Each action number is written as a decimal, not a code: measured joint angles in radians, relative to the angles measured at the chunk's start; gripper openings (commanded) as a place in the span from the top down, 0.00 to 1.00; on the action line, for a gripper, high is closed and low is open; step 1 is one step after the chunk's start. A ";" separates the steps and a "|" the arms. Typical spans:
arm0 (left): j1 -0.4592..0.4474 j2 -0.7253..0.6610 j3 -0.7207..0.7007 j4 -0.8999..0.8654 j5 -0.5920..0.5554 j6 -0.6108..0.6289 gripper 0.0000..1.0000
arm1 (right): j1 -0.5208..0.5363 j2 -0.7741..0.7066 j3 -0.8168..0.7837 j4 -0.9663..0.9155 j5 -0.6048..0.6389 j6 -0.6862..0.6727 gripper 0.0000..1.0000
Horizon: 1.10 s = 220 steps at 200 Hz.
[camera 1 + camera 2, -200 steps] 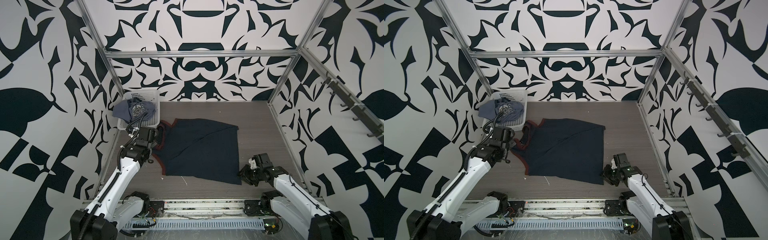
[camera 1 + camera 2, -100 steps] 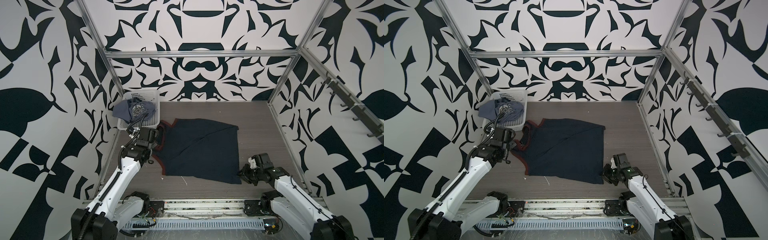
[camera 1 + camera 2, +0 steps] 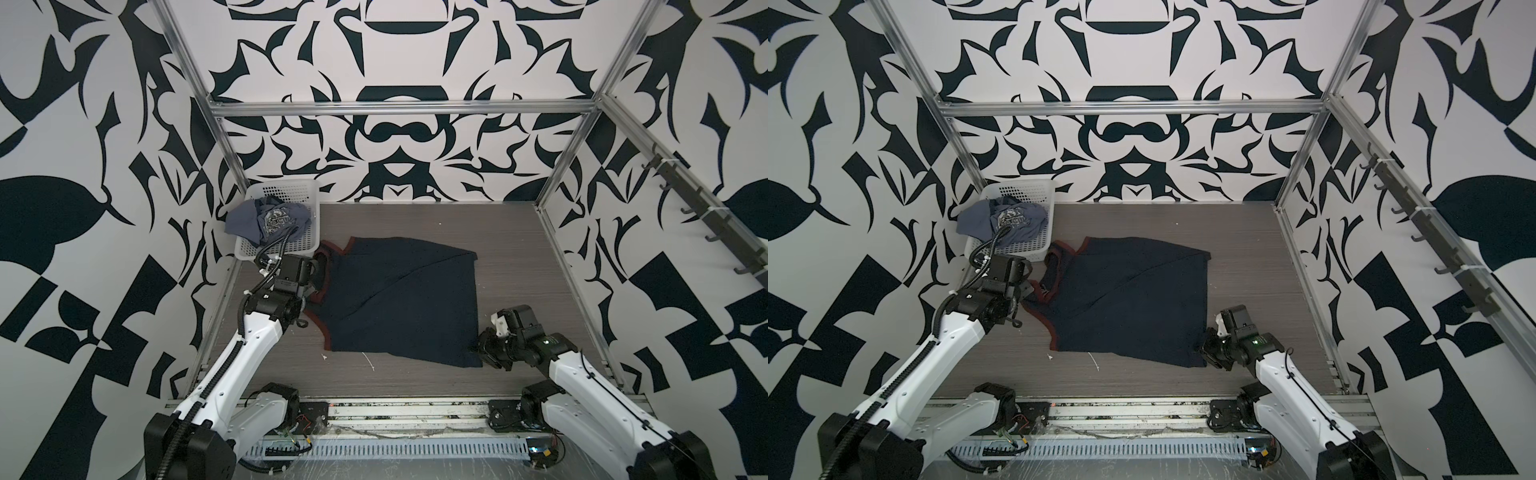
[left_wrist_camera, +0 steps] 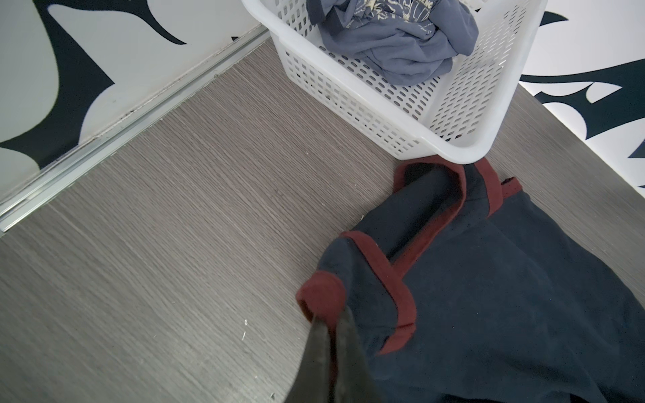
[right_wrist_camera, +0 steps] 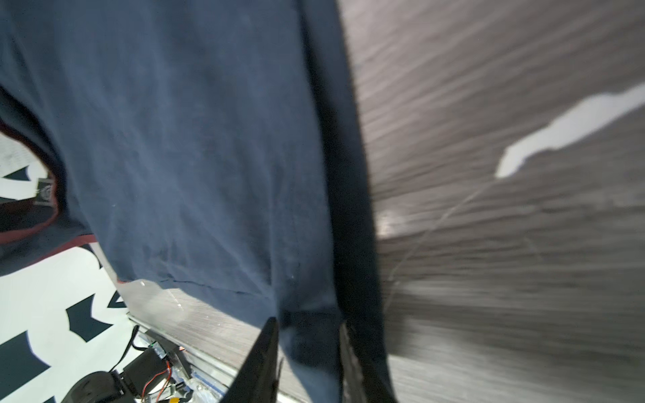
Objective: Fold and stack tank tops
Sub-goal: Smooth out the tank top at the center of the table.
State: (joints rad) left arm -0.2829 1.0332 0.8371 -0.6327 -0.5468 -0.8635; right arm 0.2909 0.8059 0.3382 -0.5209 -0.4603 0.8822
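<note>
- A grey wood-grain table (image 3: 513,237) sits inside a booth with black-and-white patterned walls, seen from above, with two white robot arms reaching in from the near edge.
- The navy top (image 3: 399,299) lies spread out flat in the middle of the table in both top views. Its maroon-trimmed straps point toward the robot's left, and its hem runs along the right.
- A diagonal crease crosses the cloth from the far right corner toward the near left.
- The left gripper (image 4: 326,319) is closed on the end of one maroon-trimmed strap. Its wrist view shows the two dark fingers pressed together with the strap loop pinched at their tips, close to the table.
- The right gripper (image 5: 307,349) is at the near right corner of the hem (image 3: 1200,357). Its wrist view is blurred, but the fingers (image 5: 265,352) stand on either side of a puckered bunch of navy cloth that fills the gap, so it is gripping that corner.
- The grey top (image 3: 270,220) lies crumpled in the basket (image 3: 291,185), with a pale print showing and part of it draped over the rim.
- The basket is white and perforated. It stands in the far left corner, and its near corner touches the far strap of the navy top (image 4: 453,153).
</note>
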 measured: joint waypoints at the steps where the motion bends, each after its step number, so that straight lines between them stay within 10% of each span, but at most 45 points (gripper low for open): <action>1: 0.000 0.000 0.000 0.000 0.000 0.000 1.00 | 0.000 0.000 0.001 0.000 0.000 0.000 0.65; 97: 0.001 0.009 0.000 0.001 0.009 0.000 1.00 | 0.052 0.058 0.002 0.073 0.001 0.028 0.77; 152: 0.001 0.009 0.000 0.001 0.009 0.000 1.00 | 0.059 0.043 0.027 0.047 0.032 0.022 1.00; 220: 0.016 -0.011 0.112 -0.027 0.001 0.036 1.00 | -0.035 -0.042 0.469 -0.209 0.201 -0.132 1.00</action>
State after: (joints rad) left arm -0.2665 1.0225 0.9489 -0.6601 -0.5457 -0.8272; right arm 0.2554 0.7643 0.8070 -0.7303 -0.2596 0.7502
